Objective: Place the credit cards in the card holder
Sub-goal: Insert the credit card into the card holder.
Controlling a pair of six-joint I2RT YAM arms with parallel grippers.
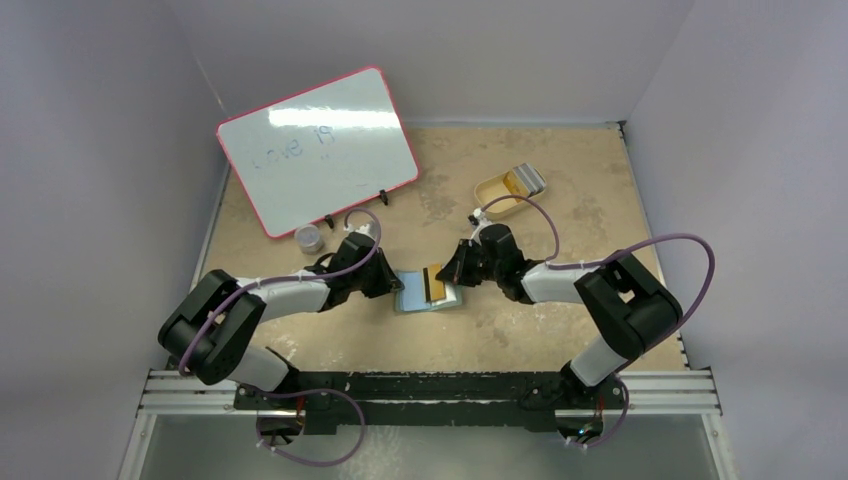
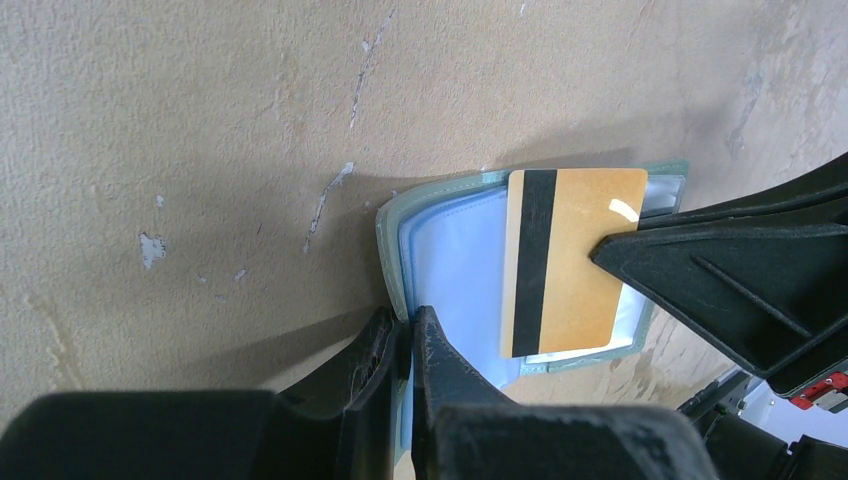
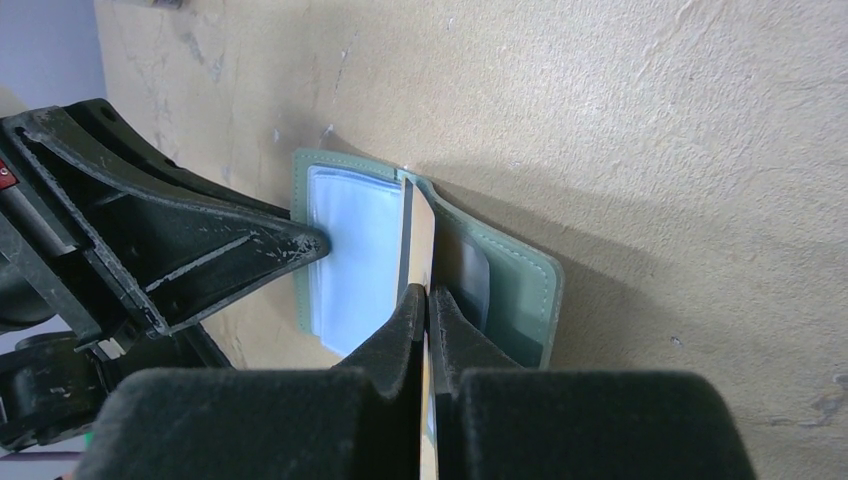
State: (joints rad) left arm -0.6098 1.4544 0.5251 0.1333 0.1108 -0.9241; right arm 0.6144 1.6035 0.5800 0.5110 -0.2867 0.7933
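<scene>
Tan, scuffed tabletop [image 1: 580, 200] stretches wide on all sides of the grey-green folding card holder [image 1: 425, 297], which lies open at the centre, pale blue pockets up. The left gripper [image 2: 408, 325] pinches the holder's left edge. The right gripper [image 3: 428, 300] pinches a gold plastic card with a black stripe [image 2: 575, 260] over the pockets, its near end hidden between the fingers. Faint writing on the red-framed whiteboard [image 1: 318, 150] reads roughly "Love 19".

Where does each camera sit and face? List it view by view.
Top external: above and behind, looking down on the table; left arm and right arm show.
Left wrist: along the left hand, shut on the card holder edge.
Right wrist: along the right hand, shut on the gold card.
Shared: both wrist views show holder, card and the opposite hand.
</scene>
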